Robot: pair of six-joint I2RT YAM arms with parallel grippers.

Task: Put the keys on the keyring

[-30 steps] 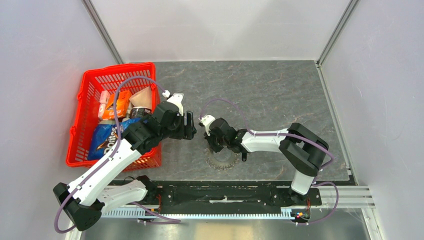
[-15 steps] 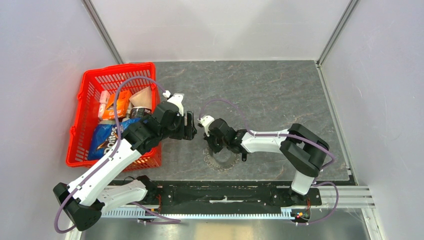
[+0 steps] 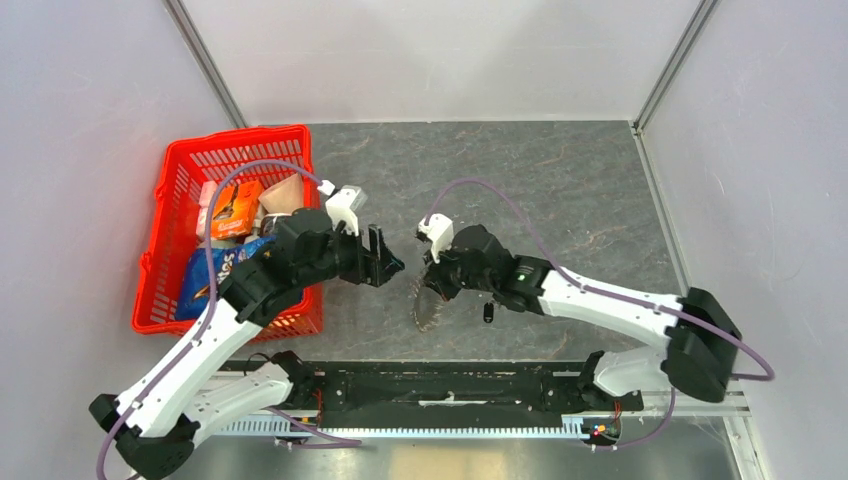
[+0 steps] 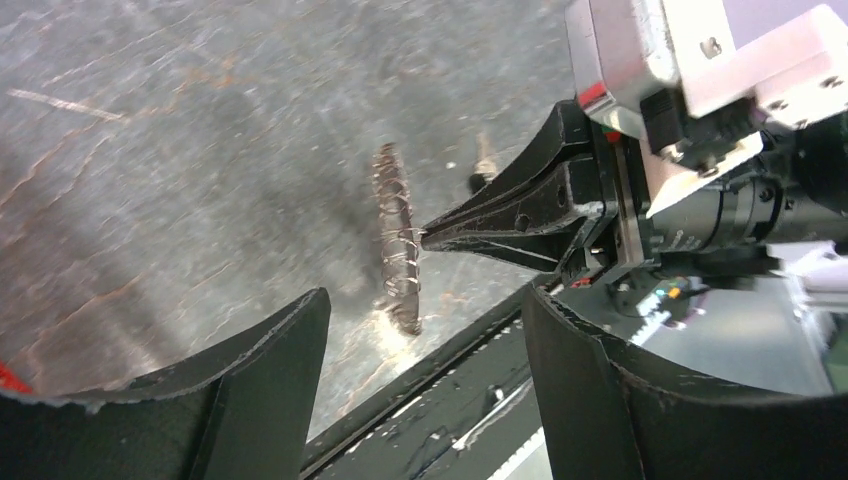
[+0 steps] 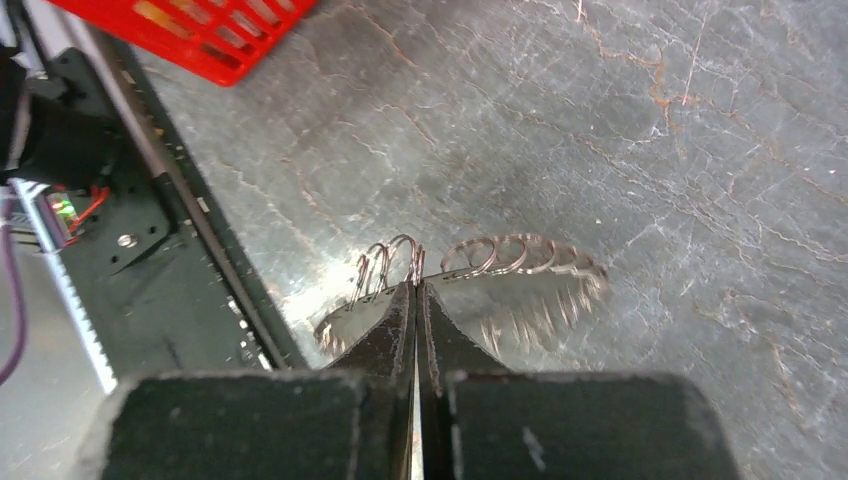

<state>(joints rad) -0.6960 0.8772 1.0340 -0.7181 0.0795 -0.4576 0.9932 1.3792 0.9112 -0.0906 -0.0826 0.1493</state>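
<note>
The right hand (image 5: 415,292) is closed, pinching the toothed metal keyring of silvery keys (image 5: 520,258), which hangs in the air above the grey table (image 3: 560,180). The left hand (image 3: 385,258) waits open. The tiny black key (image 3: 487,313) lies nearby. That thin pinch could slip, dropping the ring flat.

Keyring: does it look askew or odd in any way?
Yes. The keyring hangs in the air instead of lying flat, because the shut right gripper pinches its rim. The black key lies apart on the table, not on the ring.
</note>
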